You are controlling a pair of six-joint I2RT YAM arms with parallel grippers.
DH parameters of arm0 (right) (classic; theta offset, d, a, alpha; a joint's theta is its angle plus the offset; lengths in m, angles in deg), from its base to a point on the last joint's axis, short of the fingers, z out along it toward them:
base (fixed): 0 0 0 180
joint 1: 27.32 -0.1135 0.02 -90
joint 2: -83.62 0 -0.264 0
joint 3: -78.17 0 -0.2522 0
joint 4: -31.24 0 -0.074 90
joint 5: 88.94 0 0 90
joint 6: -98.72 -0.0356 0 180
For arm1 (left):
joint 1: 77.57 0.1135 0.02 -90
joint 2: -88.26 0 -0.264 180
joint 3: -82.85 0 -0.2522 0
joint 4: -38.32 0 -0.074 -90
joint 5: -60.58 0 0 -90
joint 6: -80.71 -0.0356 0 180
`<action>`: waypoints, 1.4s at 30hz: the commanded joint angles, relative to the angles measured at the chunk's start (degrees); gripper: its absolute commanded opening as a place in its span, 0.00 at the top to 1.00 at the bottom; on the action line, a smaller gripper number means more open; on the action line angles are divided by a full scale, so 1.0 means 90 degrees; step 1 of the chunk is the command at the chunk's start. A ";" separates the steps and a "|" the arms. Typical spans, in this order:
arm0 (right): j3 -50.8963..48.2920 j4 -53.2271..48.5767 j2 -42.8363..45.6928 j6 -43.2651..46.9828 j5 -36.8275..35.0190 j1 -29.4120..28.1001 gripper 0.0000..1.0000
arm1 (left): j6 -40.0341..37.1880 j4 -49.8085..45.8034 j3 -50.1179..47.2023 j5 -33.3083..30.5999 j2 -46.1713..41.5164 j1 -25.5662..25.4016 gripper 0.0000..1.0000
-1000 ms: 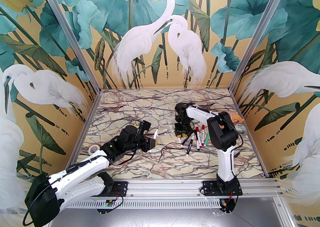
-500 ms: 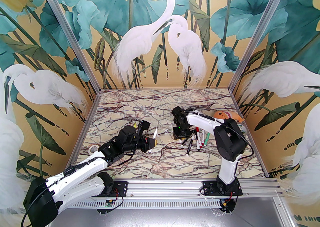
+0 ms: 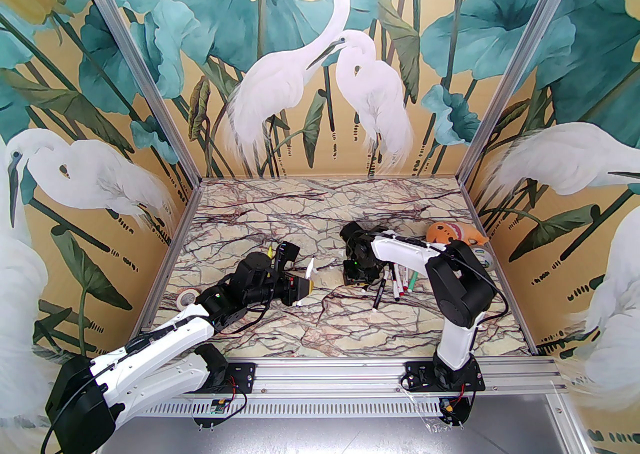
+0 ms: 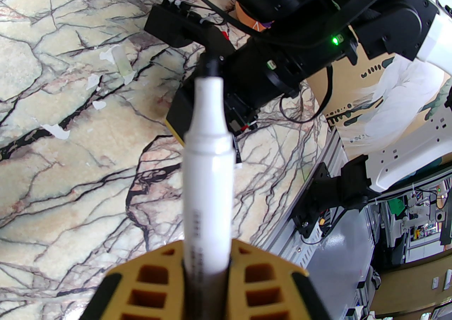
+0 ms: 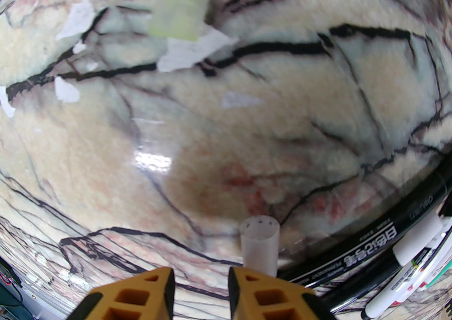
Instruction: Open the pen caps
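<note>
Over table (image 4: 70, 170), L gripper (image 4: 206, 253) grips white pen (image 4: 208, 156)

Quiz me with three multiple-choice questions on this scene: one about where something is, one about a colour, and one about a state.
1. Where is the plush toy?
A. near left
B. far right, behind the right arm
C. centre

2. What colour is the barrel of the held pen?
A. red
B. white
C. green

3. The left gripper is:
A. open
B. shut on nothing
C. shut on the pen

Answers:
1 B, the toy peeks out past that arm.
2 B, the left wrist view shows a white barrel.
3 C, both fingers press the pen.
</note>
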 commanded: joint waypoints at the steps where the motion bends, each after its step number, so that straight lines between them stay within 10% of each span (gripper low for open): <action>1: -0.0170 0.0020 0.0221 -0.0236 -0.0310 -0.0027 0.64 | -0.0006 -0.0082 -0.0068 0.0096 -0.0059 0.0055 0.91; 42: -0.0391 0.0373 0.0347 -0.0195 -0.0946 0.0212 0.51 | -0.0072 -0.0226 0.0038 0.0106 -0.0075 0.0049 0.91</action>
